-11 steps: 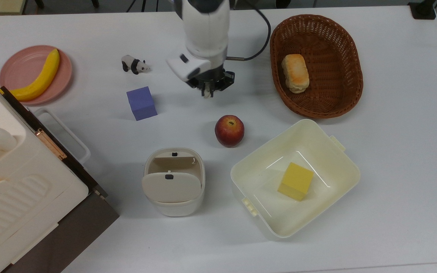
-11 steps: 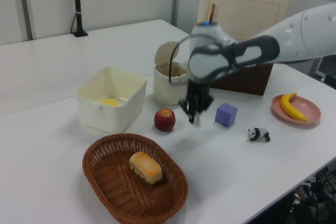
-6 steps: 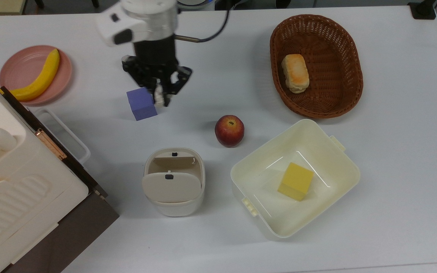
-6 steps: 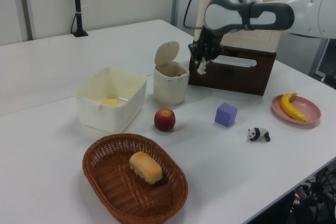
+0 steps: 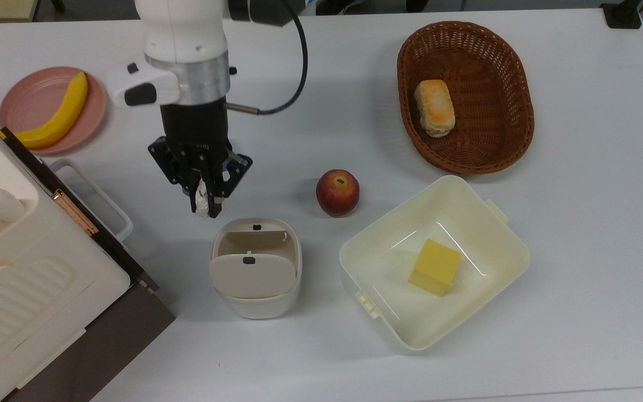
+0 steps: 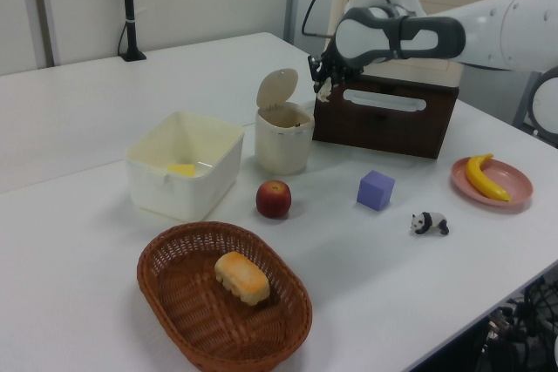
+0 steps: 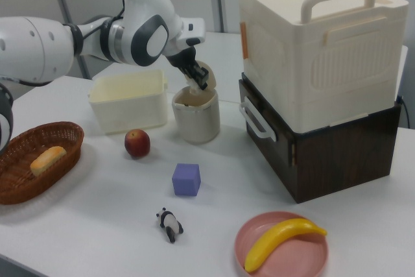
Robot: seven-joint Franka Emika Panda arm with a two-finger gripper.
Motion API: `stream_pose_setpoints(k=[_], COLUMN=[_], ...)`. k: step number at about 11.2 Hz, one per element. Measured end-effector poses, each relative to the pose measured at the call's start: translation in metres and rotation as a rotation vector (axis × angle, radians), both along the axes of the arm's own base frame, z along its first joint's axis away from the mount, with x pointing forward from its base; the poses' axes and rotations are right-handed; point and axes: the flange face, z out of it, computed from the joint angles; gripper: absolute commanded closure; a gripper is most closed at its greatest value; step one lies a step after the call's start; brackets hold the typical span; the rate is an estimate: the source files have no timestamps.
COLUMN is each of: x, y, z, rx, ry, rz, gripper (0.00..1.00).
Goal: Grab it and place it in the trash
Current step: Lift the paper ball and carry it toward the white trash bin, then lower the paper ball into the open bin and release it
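From the top view the arm covers the purple cube and the panda figurine; the right view shows both, the cube [image 7: 187, 180] and the panda [image 7: 170, 224]. The inside of the trash [image 5: 255, 267] is mostly in shadow and I cannot see its bottom. All stands on a white table [image 5: 578, 223]; a pale wall is behind. The gripper [image 5: 205, 205] is closed around the crumpled paper [image 5: 202, 202], held in the air just beside the bin's open rim, on the top view's upper left of it. Half a second ago the gripper was near the cube, further from the bin; the apple [image 5: 337, 192] has not moved.
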Motion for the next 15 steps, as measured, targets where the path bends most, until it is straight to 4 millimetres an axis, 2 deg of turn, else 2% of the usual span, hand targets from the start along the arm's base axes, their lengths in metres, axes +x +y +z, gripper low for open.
stream_pose_setpoints(k=[6,9,10,12,14,15], x=[0.015,0.018,0.019,0.02,0.025,0.028], y=[0.023,0.054,0.058,0.059,0.056,0.055], z=[-0.025,-0.041,-0.045,-0.047,-0.04,-0.039], rx=[-0.012,-0.017,-0.026,-0.036,-0.037,-0.037], ry=[0.006,0.027,0.033,0.035,0.016,0.011], rz=[-0.035,0.005,0.009,0.009,0.003,0.001], gripper=[0.75,0.75,0.75,0.75,0.75,0.71])
